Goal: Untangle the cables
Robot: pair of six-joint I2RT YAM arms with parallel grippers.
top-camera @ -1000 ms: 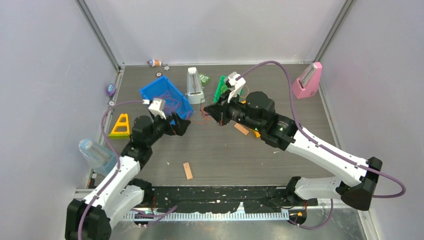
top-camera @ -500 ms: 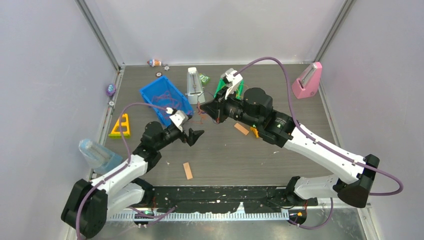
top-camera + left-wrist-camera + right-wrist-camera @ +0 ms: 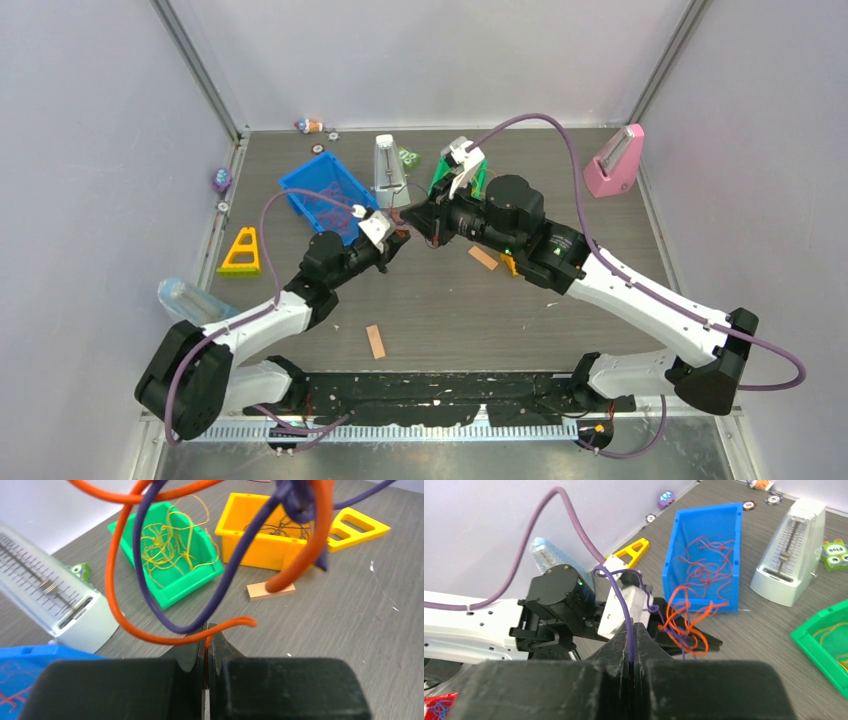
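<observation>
- Top view: the left arm has swung in from beside the blue bin (image 3: 305, 168) toward the middle of the table. The left pincer (image 3: 393, 238), spread wide a second ago, is now clenched at the small tangle of cables (image 3: 403, 226).
- Same view: the right pincer (image 3: 412, 216) has barely shifted. It holds the far side of the tangle, which sits between the two sets of tips.
- My reading: both sides are now gripped, so drawing the arms apart to free a strand can begin.
- Left wrist view: the jaws are pressed together on an orange cable (image 3: 235, 623), which loops away up and to the left. A purple cable (image 3: 240, 560) hangs through that loop just ahead of the tips, outside the grip.
- Same view, beyond: yellow cables (image 3: 165, 550) lie in a green bin (image 3: 195, 585), and dark ones in a yellow bin (image 3: 260, 550).
- Right wrist view: the jaws are clamped on the purple cable (image 3: 623, 605), which rises from the tips and curls over. The orange knot (image 3: 686, 622) hangs just ahead and to the right, at the left pincer's fingers.
- Same view: red cables (image 3: 699, 565) rest in the blue bin beyond.
</observation>
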